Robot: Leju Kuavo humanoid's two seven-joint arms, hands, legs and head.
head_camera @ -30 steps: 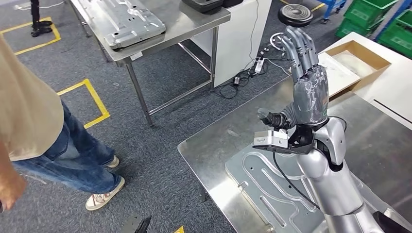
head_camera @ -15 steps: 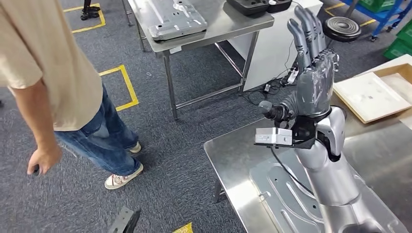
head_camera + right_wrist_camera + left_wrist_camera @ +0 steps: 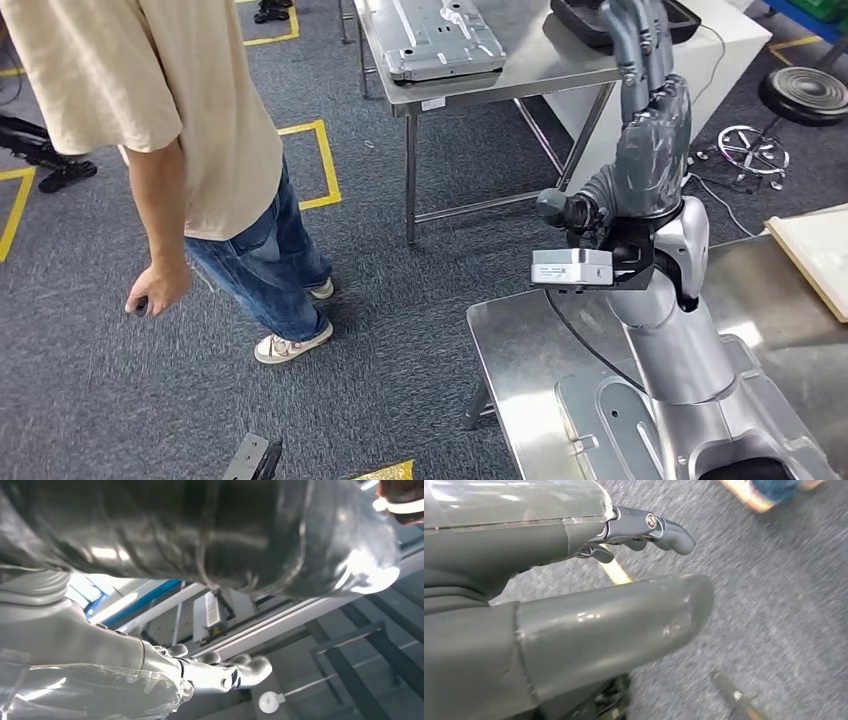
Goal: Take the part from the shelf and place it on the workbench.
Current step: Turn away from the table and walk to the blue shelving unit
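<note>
A grey stamped metal part (image 3: 640, 430) lies flat on the steel workbench (image 3: 520, 340) at the bottom right of the head view. My right arm rises from above it, and my right hand (image 3: 650, 110) is held upright with its fingers straight and nothing in it. The right wrist view looks up past that hand (image 3: 210, 672) at the ceiling beams. My left hand (image 3: 574, 605) hangs over the grey carpet, thumb out, fingers loosely bent, holding nothing.
A person (image 3: 200, 120) in a beige shirt and jeans stands close on the left. Behind is a steel table (image 3: 540, 70) with a similar metal panel (image 3: 440, 35) and a black tray (image 3: 600, 25). A flat board (image 3: 815, 250) lies at the workbench's right edge.
The whole picture has shifted right, so the camera has turned left. The person has come further into view. My right hand stays raised and empty over the workbench.
</note>
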